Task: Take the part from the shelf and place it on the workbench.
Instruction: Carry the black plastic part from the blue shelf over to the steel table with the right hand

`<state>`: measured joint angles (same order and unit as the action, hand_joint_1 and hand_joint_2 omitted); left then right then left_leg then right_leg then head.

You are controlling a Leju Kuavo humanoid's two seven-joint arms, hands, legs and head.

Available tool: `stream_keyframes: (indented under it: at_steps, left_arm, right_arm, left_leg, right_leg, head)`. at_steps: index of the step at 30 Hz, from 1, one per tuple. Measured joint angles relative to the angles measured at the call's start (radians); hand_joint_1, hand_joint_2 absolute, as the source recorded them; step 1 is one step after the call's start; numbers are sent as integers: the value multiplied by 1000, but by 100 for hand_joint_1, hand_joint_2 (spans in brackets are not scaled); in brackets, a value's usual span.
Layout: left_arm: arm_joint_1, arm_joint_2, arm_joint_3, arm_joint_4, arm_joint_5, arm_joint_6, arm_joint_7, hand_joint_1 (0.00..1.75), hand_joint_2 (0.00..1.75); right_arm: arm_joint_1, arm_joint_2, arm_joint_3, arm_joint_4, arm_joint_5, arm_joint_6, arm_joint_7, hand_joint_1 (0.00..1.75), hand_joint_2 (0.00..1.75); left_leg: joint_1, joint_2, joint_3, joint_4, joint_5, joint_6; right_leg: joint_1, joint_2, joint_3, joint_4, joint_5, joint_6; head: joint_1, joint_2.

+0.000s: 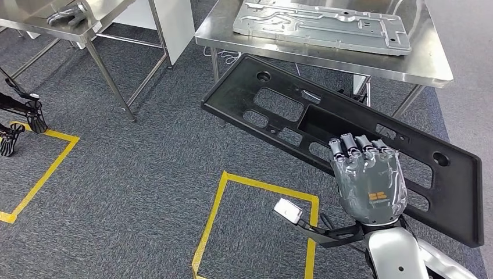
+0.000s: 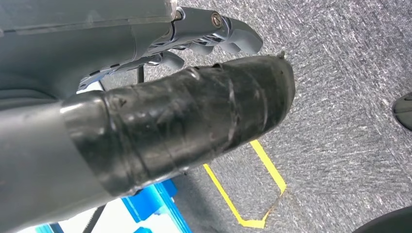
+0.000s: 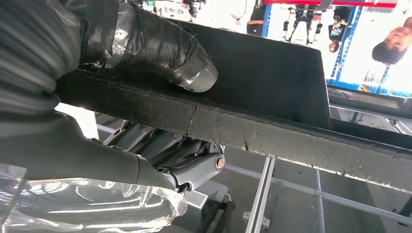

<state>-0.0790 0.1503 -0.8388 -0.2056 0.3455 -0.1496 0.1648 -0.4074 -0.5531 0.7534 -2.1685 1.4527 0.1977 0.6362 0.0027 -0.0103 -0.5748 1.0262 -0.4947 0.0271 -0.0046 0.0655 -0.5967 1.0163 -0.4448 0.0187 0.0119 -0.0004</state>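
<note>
Ahead, workbench [image 1: 430,70] bearing metal panel [image 1: 325,26]

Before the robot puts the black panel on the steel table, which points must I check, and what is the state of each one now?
1. Right hand holds the black plastic panel: ok. Its fingers hook over one edge in the head view, and its thumb presses the other face in the right wrist view.
2. Panel free of the steel workbench: cannot tell; the far end overlaps the table edge.
3. Room on the workbench: not ok. A grey metal plate covers most of the top.
4. Panel level: not ok, it hangs tilted.
5. Left hand free to help: ok, it holds nothing.
</note>
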Motion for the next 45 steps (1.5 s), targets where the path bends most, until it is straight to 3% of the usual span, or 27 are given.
stream_keyframes:
  at_steps: [7, 9, 11, 13, 15, 16, 17, 18, 20, 22, 26, 28, 30, 31, 32, 33, 35, 36, 38, 42, 43, 45]
  left_arm:
    - [-1, 1, -5, 0, 2, -1, 0, 0, 0]
    - [-3, 2, -5, 0, 9, -1, -4, 0, 0]
    - [-7, 3, -6, 0, 17, -2, -9, 0, 0]
    - [-9, 3, -6, 0, 20, -4, -8, 0, 0]
    - [-9, 3, -7, 0, 21, -7, -2, 0, 0]
    - [-8, 3, -7, 0, 21, -8, 1, 0, 0]
    - [-8, 3, -8, 0, 20, -9, 4, 0, 0]
    - [-7, 3, -8, 0, 20, -10, 7, 0, 0]
    - [-6, 5, -8, 0, 20, -11, 9, 0, 0]
    - [-6, 9, -8, 1, 21, -12, 9, 0, 0]
    - [-7, 11, -8, 0, 20, -12, 7, 0, 0]
    - [-9, 11, -9, 0, 20, -11, 3, 0, 0]
    - [-8, 11, -9, 0, 18, -10, 0, 0, 0]
    - [-8, 11, -9, 1, 18, -8, 0, 0, 0]
    - [-6, 11, -10, 1, 18, -6, -1, 0, 0]
    - [-5, 11, -10, 1, 18, -3, -2, 0, 0]
    - [-3, 12, -10, 1, 19, 4, -5, 0, 0]
    - [-2, 13, -10, 1, 20, 7, -8, 0, 0]
    - [-1, 15, -10, 1, 24, 10, -13, 0, 0]
    - [-4, 14, -10, 1, 31, 11, -21, 0, 0]
    - [-3, 14, -10, 1, 31, 11, -22, 0, 0]
    - [-2, 14, -10, 1, 33, 10, -23, 0, 0]
  right_arm:
    - [0, -8, 0, -13, 2, 3, 1, 175, 175]
    - [-4, -5, 0, -7, 9, -22, 0, 175, 175]
    - [-15, 4, 1, 9, 16, -68, 0, 175, 175]
    - [-27, 16, 3, 33, 18, -104, 0, 175, 175]
    - [-31, 24, 7, 55, 18, -116, 0, 175, 175]
    - [-32, 26, 9, 65, 18, -118, 0, 175, 175]
    - [-32, 28, 11, 73, 18, -120, 0, 175, 175]
    - [-32, 29, 12, 79, 18, -121, 0, 175, 175]
    - [-34, 33, 13, 89, 18, -127, 0, 175, 175]
    - [-36, 37, 15, 99, 17, -132, 0, 175, 175]
    - [-35, 46, 18, 113, 17, -135, 0, 175, 175]
    - [-36, 50, 19, 117, 17, -137, 1, 175, 175]
    - [-35, 52, 19, 122, 16, -138, 1, 175, 175]
    - [-33, 53, 20, 124, 16, -136, 2, 175, 175]
    - [-30, 53, 20, 124, 15, -132, 2, 175, 175]
    - [-27, 52, 20, 121, 14, -124, 3, 175, 175]
    - [-20, 47, 18, 104, 9, -98, 4, 175, 175]
    - [-16, 42, 16, 91, 6, -83, 4, 175, 175]
    - [-9, 29, 11, 65, -5, -57, 5, 175, 175]
    - [2, -1, -1, 21, -25, -31, 5, 175, 175]
    - [2, -8, -6, 12, -27, -28, 5, 175, 175]
    - [4, -17, -12, 2, -31, -24, 5, 175, 175]
  left_leg:
    - [-2, 0, 0, 1, -1, 2]
    - [-2, 1, 4, -9, 4, 12]
    - [3, 5, 19, -38, 17, 24]
    - [7, 10, 31, -58, 27, 29]
    - [7, 14, 32, -60, 26, 29]
    - [8, 15, 33, -59, 24, 26]
    - [10, 16, 34, -56, 21, 22]
    - [14, 16, 35, -51, 15, 16]
    - [20, 15, 35, -34, -1, -3]
    - [19, 14, 32, -17, -15, -21]
    - [21, 16, 34, -9, -31, -40]
    - [22, 16, -2, 67, -70, -45]
    - [20, 16, -79, 203, -119, -45]
    - [19, 16, -114, 255, -129, -43]
    - [17, 16, -135, 275, -120, -38]
    - [14, 15, -136, 257, -93, -29]
    - [1, 10, -92, 136, -11, -2]
    - [-5, 7, -66, 77, 16, 12]
    - [-14, 4, -38, 16, 30, 28]
    - [-10, 10, -17, -21, 36, 27]
    - [-6, 13, -9, -31, 39, 27]
    - [-5, 17, -2, -37, 39, 28]
  right_leg:
    - [-2, 1, 1, -2, 1, 2]
    - [-4, 1, 4, -12, 5, 11]
    - [-4, -18, 1, -2, -4, 18]
    - [-6, -47, -40, 84, -53, 20]
    - [-13, -55, -105, 209, -105, 25]
    - [-18, -57, -126, 243, -109, 29]
    - [-23, -58, -128, 242, -94, 33]
    - [-27, -61, -111, 202, -63, 38]
    - [-32, -68, -52, 79, -4, 47]
    - [-31, -67, -22, 18, 7, 39]
    - [-26, -58, -21, 24, -5, -1]
    - [-25, -57, -14, 22, -9, -14]
    - [-20, -55, -11, 23, -13, -21]
    - [-15, -54, -9, 23, -15, -24]
    - [-11, -51, -7, 23, -17, -27]
    - [-6, -48, -2, 23, -19, -29]
    - [1, -43, 9, 22, -25, -32]
    - [4, -41, 12, 21, -28, -31]
    - [1, -38, 13, 20, -31, -24]
    - [0, -41, 11, 30, -44, -1]
    - [1, -45, -2, 61, -64, 4]
    - [-3, -52, -60, 175, -120, 11]
  head:
    - [0, 0]
    - [0, 0]
    - [1, 0]
    - [3, 0]
    - [4, 0]
    - [4, 0]
    - [3, 0]
    - [3, 0]
    - [5, 0]
    - [5, 0]
    - [2, 0]
    - [0, 0]
    - [-1, 0]
    - [-1, 0]
    - [-1, 0]
    - [-1, 0]
    - [-1, 0]
    - [1, 0]
    - [2, 0]
    - [3, 0]
    - [4, 0]
    - [5, 0]
